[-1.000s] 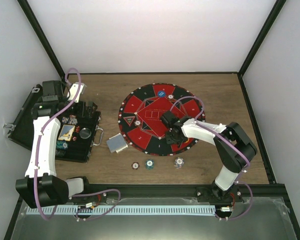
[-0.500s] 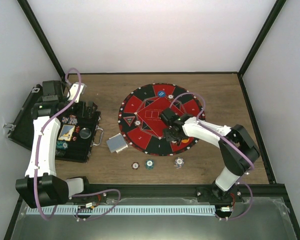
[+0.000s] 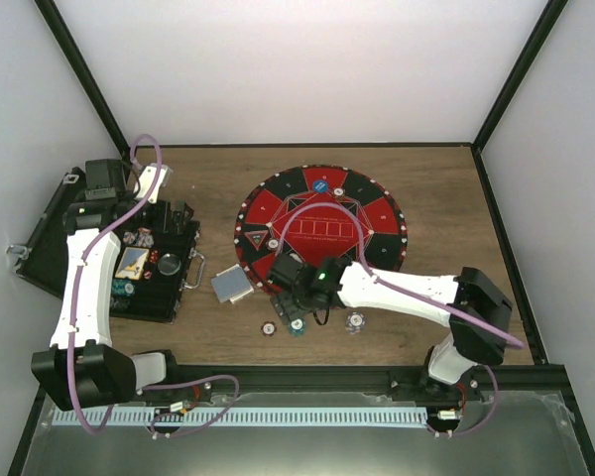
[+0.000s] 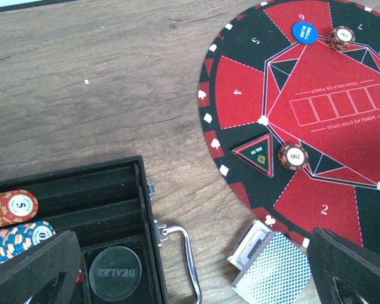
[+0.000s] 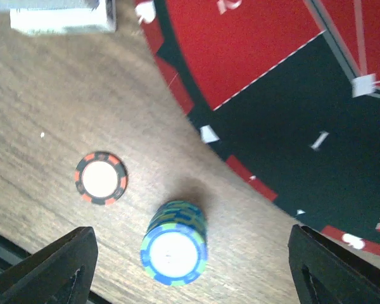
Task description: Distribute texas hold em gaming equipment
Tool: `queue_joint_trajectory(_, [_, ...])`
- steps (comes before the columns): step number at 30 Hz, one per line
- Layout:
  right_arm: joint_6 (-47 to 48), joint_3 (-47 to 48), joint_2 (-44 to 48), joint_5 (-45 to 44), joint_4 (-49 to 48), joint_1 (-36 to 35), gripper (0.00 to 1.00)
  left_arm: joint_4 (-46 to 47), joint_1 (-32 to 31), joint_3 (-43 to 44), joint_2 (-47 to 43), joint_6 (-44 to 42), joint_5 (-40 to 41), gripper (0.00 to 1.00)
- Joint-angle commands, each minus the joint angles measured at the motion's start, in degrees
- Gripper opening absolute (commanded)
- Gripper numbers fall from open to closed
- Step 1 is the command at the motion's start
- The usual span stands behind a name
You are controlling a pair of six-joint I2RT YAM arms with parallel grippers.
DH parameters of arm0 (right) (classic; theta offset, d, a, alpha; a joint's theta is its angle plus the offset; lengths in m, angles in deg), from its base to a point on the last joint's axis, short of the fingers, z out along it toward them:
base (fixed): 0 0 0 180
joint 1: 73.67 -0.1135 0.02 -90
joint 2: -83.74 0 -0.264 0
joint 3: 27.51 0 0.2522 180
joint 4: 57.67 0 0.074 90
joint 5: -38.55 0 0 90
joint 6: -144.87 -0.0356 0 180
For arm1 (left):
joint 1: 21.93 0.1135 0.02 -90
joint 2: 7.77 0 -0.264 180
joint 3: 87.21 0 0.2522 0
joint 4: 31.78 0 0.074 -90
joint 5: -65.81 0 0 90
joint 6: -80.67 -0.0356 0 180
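Wood-grain table (image 3: 456, 198) carries a round red-and-black mat (image 3: 322, 230) at its centre. A black hinged case (image 3: 177, 299) is laid open at the left edge. The left gripper (image 4: 193, 269) is held above the case handle with its jaws spread wide and nothing between them. The right gripper (image 5: 190, 266) is positioned over the table just off the mat's near edge. Its jaws are parted wide, and a blue-and-green chip stack (image 5: 174, 253) is seen standing on the wood between the fingers, touched by neither.

A grey-backed card deck (image 4: 275, 269) is placed on the table between the case handle and the mat rim. In the top view, an orange-and-black chip (image 5: 101, 178) is laid flat left of the stack, and a pale chip (image 3: 354, 320) is set apart to its right.

On the mat, a striped chip marked 100 (image 4: 292, 156) is located beside a triangular marker (image 4: 256, 154). A second striped chip (image 4: 341, 38) is located just beside a blue disc (image 4: 304, 30). Further stacked chips (image 4: 11, 208) are stored in the case slots near a dark dealer disc (image 4: 115, 271).
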Motion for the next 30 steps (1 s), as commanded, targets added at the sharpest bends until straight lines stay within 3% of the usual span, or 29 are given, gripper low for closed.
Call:
queue_joint_trajectory(1, [-1.96, 0.58, -3.47, 1.59, 1.0, -2.92, 0.84, 0.75, 0.41, 1.56, 0.25, 0.32, -0.83, 1.0])
queue_joint_trajectory(22, [-2.51, -4.23, -7.14, 3.87, -3.14, -4.46, 0.6, 0.67, 0.38, 1.53, 0.15, 0.21, -0.22, 1.0])
queue_joint_trajectory(30, [-2.69, -3.57, -6.98, 3.56, -2.94, -4.55, 0.42, 0.58, 0.38, 1.3, -0.2, -0.02, -0.02, 1.0])
